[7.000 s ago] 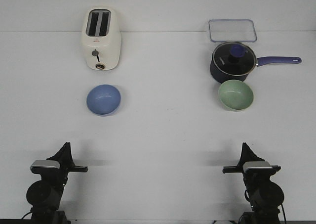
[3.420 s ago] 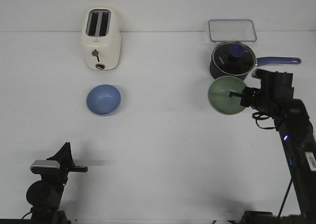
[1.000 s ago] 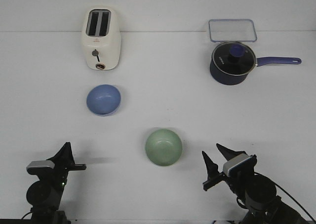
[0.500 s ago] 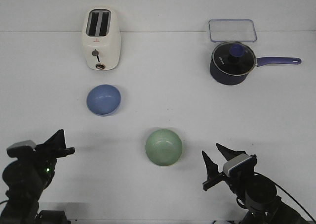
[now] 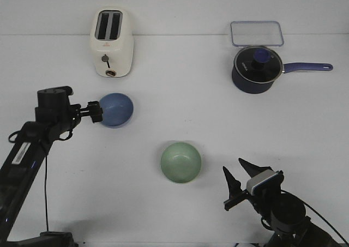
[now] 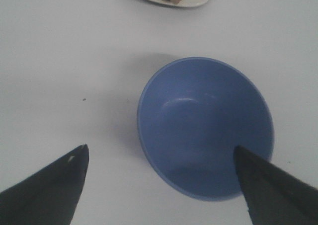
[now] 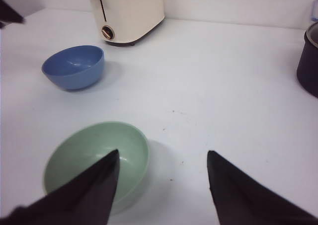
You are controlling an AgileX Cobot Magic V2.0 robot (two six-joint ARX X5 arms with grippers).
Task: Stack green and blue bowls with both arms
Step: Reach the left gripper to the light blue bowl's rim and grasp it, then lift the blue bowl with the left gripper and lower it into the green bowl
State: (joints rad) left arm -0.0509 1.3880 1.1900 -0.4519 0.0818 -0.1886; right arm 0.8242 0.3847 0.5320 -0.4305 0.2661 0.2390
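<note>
Bowls: the blue bowl (image 5: 116,109) sits upright on the table (image 5: 180,94), just in front of the toaster (image 5: 111,42); the green bowl (image 5: 180,162) sits upright nearer the robot, about mid-table, well apart from the blue one.
Left gripper (image 5: 96,112): reached out over the table at the blue bowl's left rim; in the left wrist view its fingers (image 6: 47,190) are spread wide, one outside the rim over bare table, the other over the bowl's inside near the far rim. Whether either finger touches the bowl cannot be told.
Right gripper (image 5: 234,185): held up over the near edge of the table, to the right of the green bowl and apart from it; fingers spread, holding nothing.
Right wrist view: green bowl just ahead of one finger (image 7: 84,195), blue bowl and toaster farther off.
Pot (image 5: 257,68): dark, lidded, at the far right, its handle pointing right.
Tray (image 5: 256,33): clear, rectangular, just behind the pot.
Stack: not made; each bowl stands alone and empty.
</note>
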